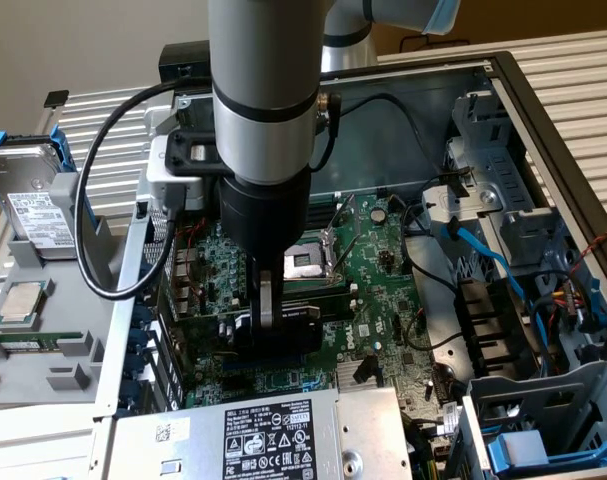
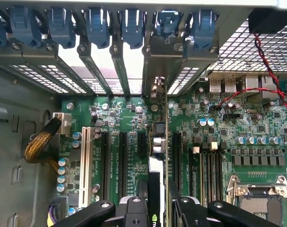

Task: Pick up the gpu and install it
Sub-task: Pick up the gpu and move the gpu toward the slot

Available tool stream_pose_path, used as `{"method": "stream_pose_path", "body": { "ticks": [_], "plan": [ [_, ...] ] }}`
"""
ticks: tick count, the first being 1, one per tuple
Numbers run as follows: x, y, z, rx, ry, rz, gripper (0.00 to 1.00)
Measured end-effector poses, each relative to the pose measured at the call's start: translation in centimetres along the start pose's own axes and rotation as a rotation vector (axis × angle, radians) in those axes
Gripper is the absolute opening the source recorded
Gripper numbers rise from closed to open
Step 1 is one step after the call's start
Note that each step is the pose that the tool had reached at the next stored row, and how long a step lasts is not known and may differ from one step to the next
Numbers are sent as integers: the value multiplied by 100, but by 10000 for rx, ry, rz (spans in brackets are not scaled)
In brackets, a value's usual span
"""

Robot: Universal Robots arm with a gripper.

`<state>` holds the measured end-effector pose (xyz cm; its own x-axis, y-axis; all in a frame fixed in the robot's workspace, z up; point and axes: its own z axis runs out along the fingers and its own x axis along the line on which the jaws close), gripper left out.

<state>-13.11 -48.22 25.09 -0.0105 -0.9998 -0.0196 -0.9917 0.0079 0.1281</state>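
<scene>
The gpu [image 1: 275, 322] stands on edge low over the green motherboard [image 1: 383, 290] inside the open computer case, its black cooler facing the case's near side. My gripper [image 1: 266, 305] reaches straight down from the arm and is shut on the card's upper edge. In the wrist view the gpu [image 2: 158, 142] runs edge-on between the black expansion slots, and its silver bracket [image 2: 155, 71] meets the rear slot openings. My gripper [image 2: 160, 213] has its black fingers [image 2: 134, 210] on both sides of the card. Whether the card's connector edge sits in a slot is hidden.
A silver power supply [image 1: 273, 435] lies along the case's near side. Blue cables [image 1: 493, 260] and a drive cage [image 1: 543, 420] fill the exterior view's right. A hard drive [image 1: 33, 205] and a processor [image 1: 18, 305] rest on the rack outside. Blue slot latches [image 2: 96, 28] line the rear wall.
</scene>
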Motion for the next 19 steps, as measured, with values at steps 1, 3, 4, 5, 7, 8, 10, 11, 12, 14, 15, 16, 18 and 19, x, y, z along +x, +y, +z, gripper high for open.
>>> {"method": "stream_pose_path", "body": {
  "ticks": [1,3,4,5,7,8,10,11,12,14,15,16,18,19],
  "plan": [
    [0,0,0,0,0,0,27],
    [0,1,0,0,0,0,27],
    [0,1,1,1,0,0,27],
    [0,2,1,1,0,0,27],
    [0,4,3,3,-1,0,27],
    [0,5,4,6,-1,-1,27],
    [0,6,6,8,0,-1,27],
    [0,6,6,8,1,-1,27],
    [0,7,6,9,0,-1,27],
    [0,7,6,9,0,0,27],
    [0,7,7,9,0,-1,27],
    [0,8,7,10,0,0,27],
    [0,9,9,14,0,0,27],
    [0,9,9,14,0,0,27]
  ]
}}
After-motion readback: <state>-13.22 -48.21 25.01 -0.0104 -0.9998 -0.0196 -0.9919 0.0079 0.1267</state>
